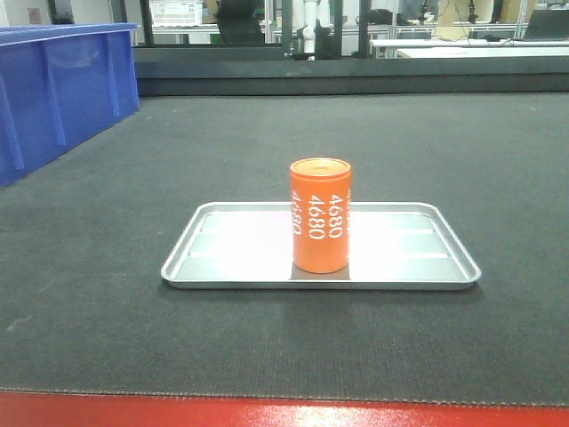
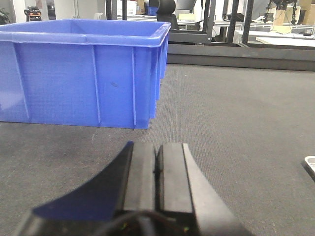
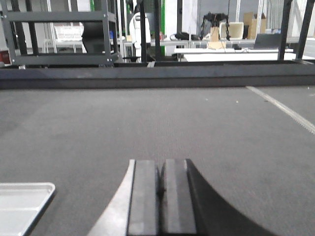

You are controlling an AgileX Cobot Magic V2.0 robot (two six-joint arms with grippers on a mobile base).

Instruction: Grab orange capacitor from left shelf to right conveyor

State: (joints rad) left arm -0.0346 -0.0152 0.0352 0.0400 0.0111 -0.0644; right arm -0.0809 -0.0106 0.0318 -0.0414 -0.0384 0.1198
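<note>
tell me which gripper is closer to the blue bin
Left. The left gripper, shut, faces the blue bin across the belt; the right gripper, also shut, shows no bin ahead.

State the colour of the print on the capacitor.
White "4680" on the orange capacitor; front view.

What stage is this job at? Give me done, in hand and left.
Done: the orange capacitor stands upright in the silver tray on the conveyor belt. In hand: nothing; the left gripper and right gripper are shut and empty. Left: seemingly nothing.
</note>
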